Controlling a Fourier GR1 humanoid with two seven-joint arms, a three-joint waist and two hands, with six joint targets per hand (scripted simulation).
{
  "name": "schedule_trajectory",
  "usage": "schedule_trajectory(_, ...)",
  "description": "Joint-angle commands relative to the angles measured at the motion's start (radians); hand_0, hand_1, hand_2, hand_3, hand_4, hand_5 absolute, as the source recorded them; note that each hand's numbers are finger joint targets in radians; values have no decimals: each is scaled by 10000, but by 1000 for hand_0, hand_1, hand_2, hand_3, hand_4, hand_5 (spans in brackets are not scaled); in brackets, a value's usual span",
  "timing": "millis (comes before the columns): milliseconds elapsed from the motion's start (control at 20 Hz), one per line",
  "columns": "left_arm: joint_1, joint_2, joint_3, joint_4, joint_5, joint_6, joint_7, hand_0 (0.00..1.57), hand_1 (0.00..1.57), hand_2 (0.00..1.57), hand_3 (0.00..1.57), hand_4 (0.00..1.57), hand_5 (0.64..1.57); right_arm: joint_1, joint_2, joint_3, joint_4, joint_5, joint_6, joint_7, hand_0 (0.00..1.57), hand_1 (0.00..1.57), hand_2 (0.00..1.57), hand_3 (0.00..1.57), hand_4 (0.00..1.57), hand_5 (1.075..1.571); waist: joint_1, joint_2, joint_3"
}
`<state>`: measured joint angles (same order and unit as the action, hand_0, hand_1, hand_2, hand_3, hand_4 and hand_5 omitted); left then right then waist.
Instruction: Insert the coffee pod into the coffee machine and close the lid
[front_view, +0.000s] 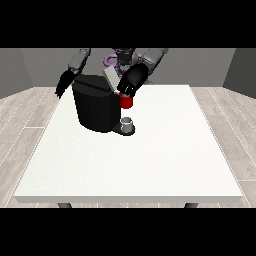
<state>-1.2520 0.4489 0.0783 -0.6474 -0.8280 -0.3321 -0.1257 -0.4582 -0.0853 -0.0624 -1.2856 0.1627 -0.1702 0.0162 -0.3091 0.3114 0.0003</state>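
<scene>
White matte table (130, 165), boxy black coffee machine (95, 107), hand at view's right (131, 82) seemingly curled at its grey lid (111, 77).

White table (150, 165), grey walls (30, 70) — pale wood-plank floor (25, 125)

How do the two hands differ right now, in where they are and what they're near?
The hand at the view's right is raised at the coffee machine's top, by its grey lid and just above a red thing at the machine; the hand at the view's left hangs behind the machine's far side, near nothing. The right one looks bunched, the left one long and pointing down. Both are black.
</scene>
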Motion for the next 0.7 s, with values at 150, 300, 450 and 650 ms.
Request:
schedule_trajectory(150, 282, 427, -126, 270, -397, 433, -666, 1135, 1135, 1146, 998, 0, 1571, -179, -170, -31, -317, 52, -10, 330, 0, 0, 0, 0, 0, 1571, -8, 319, -3)
schedule_trajectory(300, 197, 178, 71, 233, -171, 383, -551, 1117, 1117, 1136, 985, 0, 1571, 245, -74, -158, -34, -145, 42, -171, 0, 0, 0, 0, 0, 1571, -50, 348, 1)
schedule_trajectory(450, 65, 682, 392, 359, -89, 737, -1087, 1138, 1138, 1136, 963, 0, 1571, 232, 211, 205, -483, 225, -338, 6, 0, 0, 0, 0, 0, 1571, -193, 647, -4)
schedule_trajectory(650, -295, 615, 584, 456, -2, 827, -1024, 1233, 1233, 1201, 947, 0, 1571, -225, 143, 400, -755, 362, -234, 728, 0, 0, 0, 0, 61, 1571, -456, 463, -6)
